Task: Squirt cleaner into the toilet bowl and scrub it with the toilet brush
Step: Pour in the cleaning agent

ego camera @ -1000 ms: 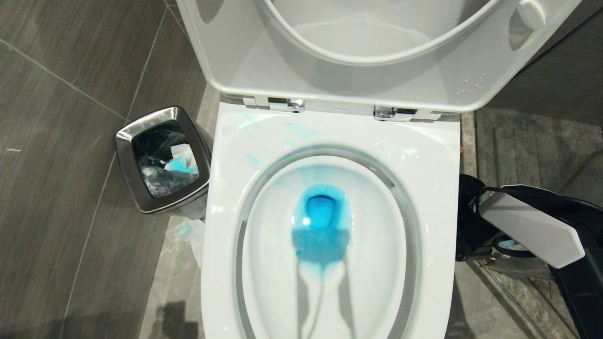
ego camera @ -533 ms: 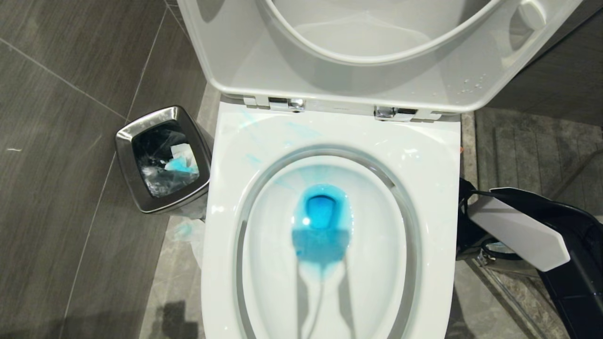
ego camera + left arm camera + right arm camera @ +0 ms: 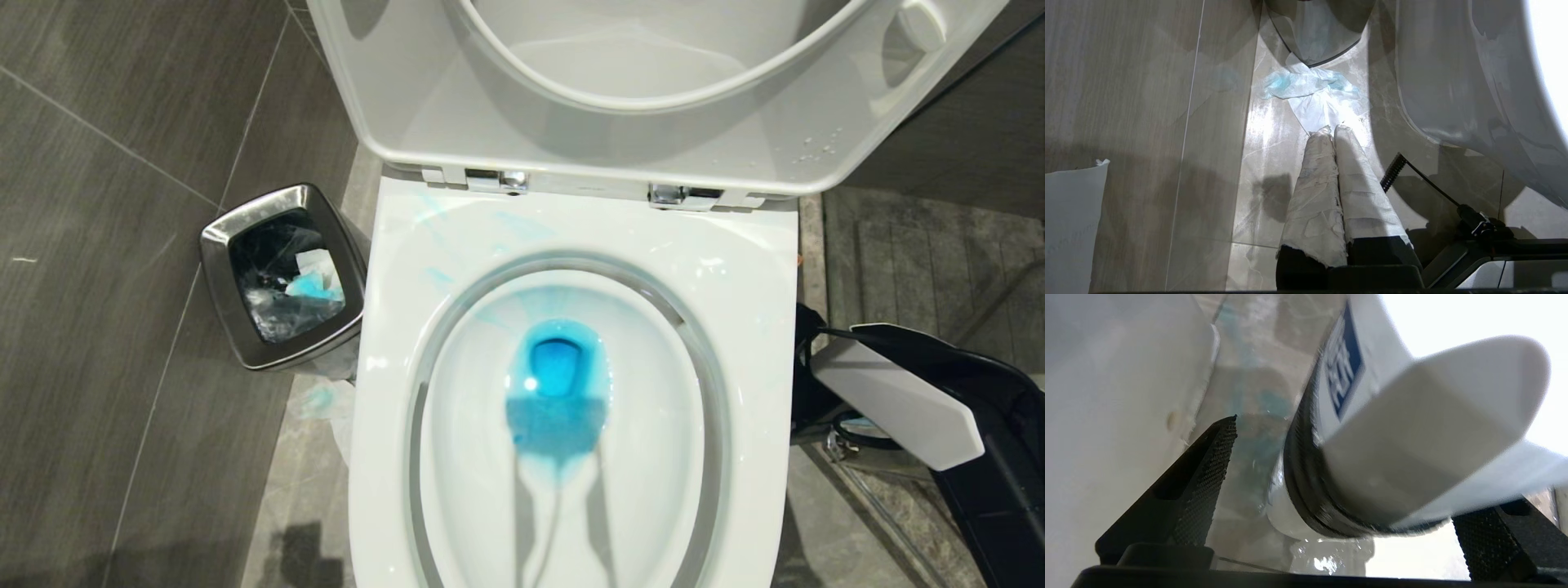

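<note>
The white toilet bowl fills the head view, seat and lid raised. Blue cleaner tints the water at its bottom, and pale blue streaks mark the back rim. My right arm reaches down beside the bowl's right side. In the right wrist view the toilet brush stands very close, white handle tip and a dark ring below it. My right gripper is open, its black fingers on either side of the handle and apart from it. My left gripper, wrapped in white, is shut and empty over the floor.
A square steel bin with blue-stained tissues stands left of the bowl. A blue-stained tissue lies on the floor ahead of the left gripper. Dark tiled floor runs along both sides of the toilet.
My right arm has shifted a little toward the toilet and slightly lower, mostly in the first half second. The left gripper, bowl and bin are unchanged.
</note>
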